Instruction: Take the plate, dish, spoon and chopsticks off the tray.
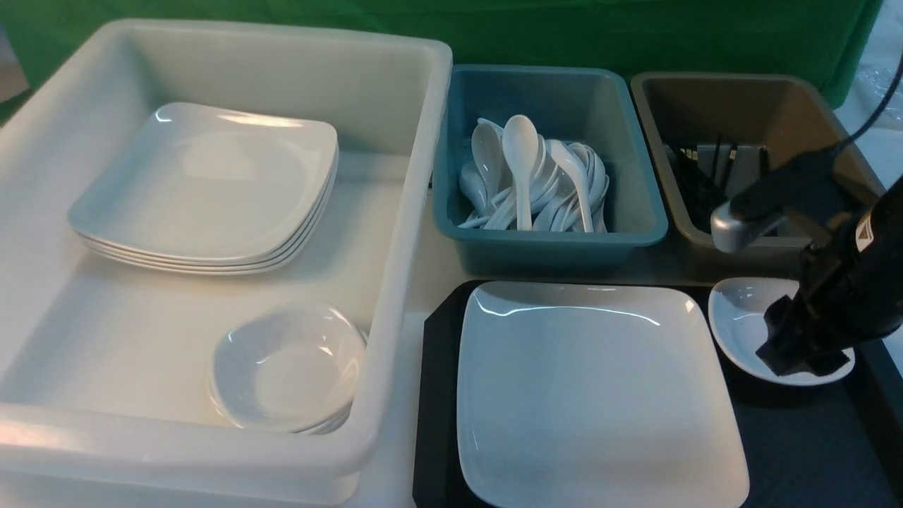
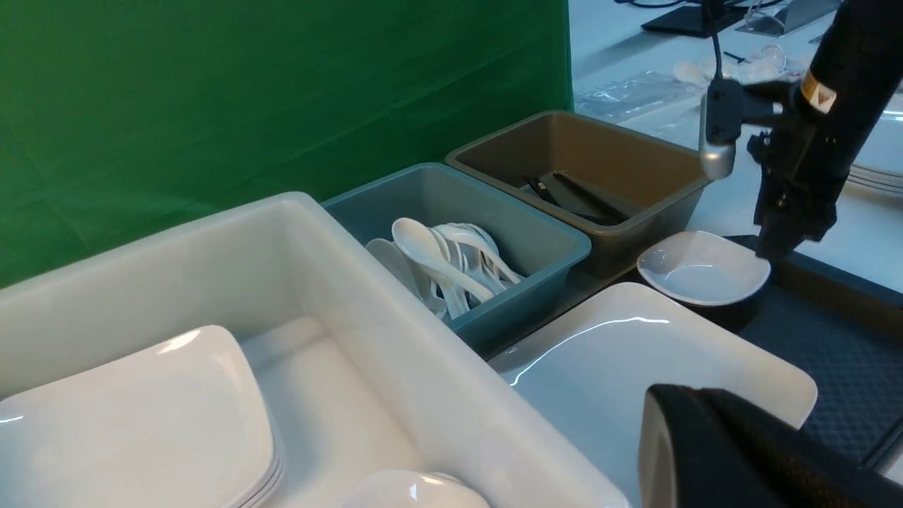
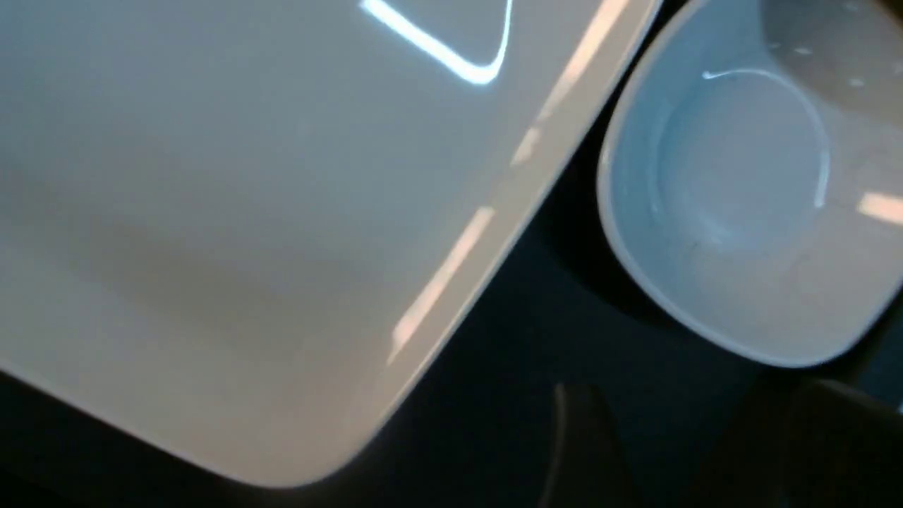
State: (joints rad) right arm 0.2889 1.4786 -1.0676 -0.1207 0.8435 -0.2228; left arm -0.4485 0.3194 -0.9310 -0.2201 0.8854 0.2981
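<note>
Dish removal underway: right gripper at its near-right rim, jaws seemingly apart, must next clamp that rim.

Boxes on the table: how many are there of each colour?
White tub: 1
Teal bin: 1
Brown bin: 1
Total: 3
</note>
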